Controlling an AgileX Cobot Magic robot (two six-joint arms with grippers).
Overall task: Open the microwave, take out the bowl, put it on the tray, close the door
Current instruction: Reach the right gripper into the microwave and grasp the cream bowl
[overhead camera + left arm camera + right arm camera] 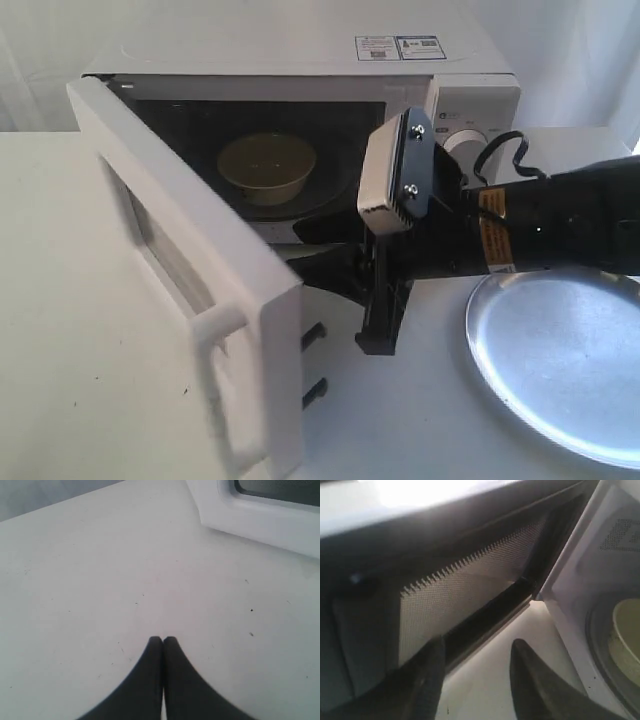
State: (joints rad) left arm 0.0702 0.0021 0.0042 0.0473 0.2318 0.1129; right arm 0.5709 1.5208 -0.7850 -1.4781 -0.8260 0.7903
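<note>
The white microwave stands at the back with its door only partly open. The cream bowl sits inside on the turntable. The silver tray lies on the table at the right. My right gripper reaches in from the right, low in front of the cavity opening, between door and cavity. In the right wrist view it is open and empty, facing the door's mesh inner face, with the bowl at the edge. My left gripper is shut on nothing over bare table.
The right arm's black body crosses above the tray's far rim. The door's bar handle juts out near the front edge. A white door corner with dark window lies ahead of the left gripper.
</note>
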